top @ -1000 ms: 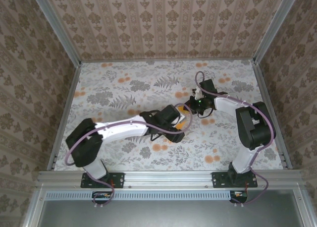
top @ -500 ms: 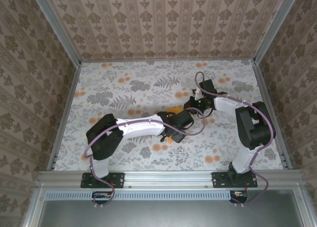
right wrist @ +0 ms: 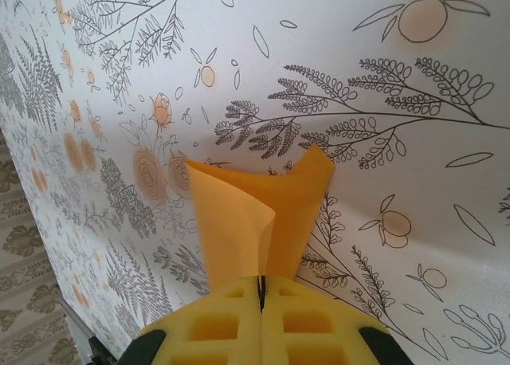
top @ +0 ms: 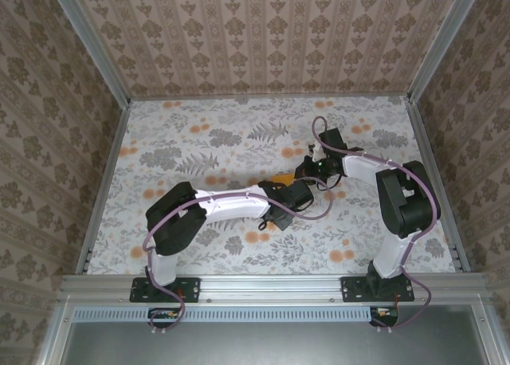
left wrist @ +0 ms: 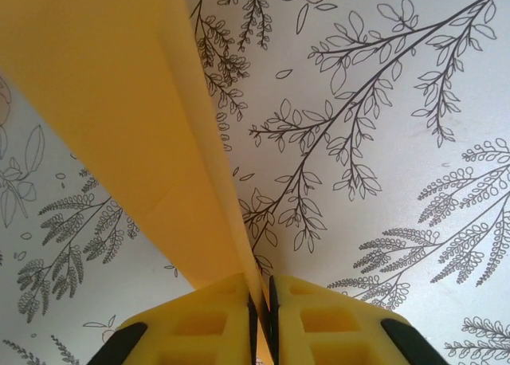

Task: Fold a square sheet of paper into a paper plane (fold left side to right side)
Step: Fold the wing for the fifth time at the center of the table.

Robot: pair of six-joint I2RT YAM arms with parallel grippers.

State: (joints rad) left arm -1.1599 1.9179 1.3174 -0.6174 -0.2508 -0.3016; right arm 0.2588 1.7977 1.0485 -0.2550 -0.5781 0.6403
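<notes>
The orange sheet of paper (left wrist: 119, 102) is folded into layers with a long crease and is lifted off the floral table between both grippers. My left gripper (left wrist: 261, 305) is shut on its lower folded edge, the thin paper pinched between the yellow pads (left wrist: 207, 317). My right gripper (right wrist: 260, 287) is shut on another edge, where the paper (right wrist: 263, 206) curls up in two flaps. In the top view the paper (top: 280, 178) shows as a small orange patch between my left gripper (top: 293, 191) and my right gripper (top: 308, 172), which stand close together at table centre.
The table (top: 199, 142) carries a cloth printed with grey leaves and small orange blossoms. Patterned walls and metal rails (top: 103, 182) close it in on three sides. Both arms crowd the middle, purple cables looping off them.
My left arm reached further right to the paper and its gripper went from open to shut on the folded edge. The right gripper kept its hold and barely moved.
</notes>
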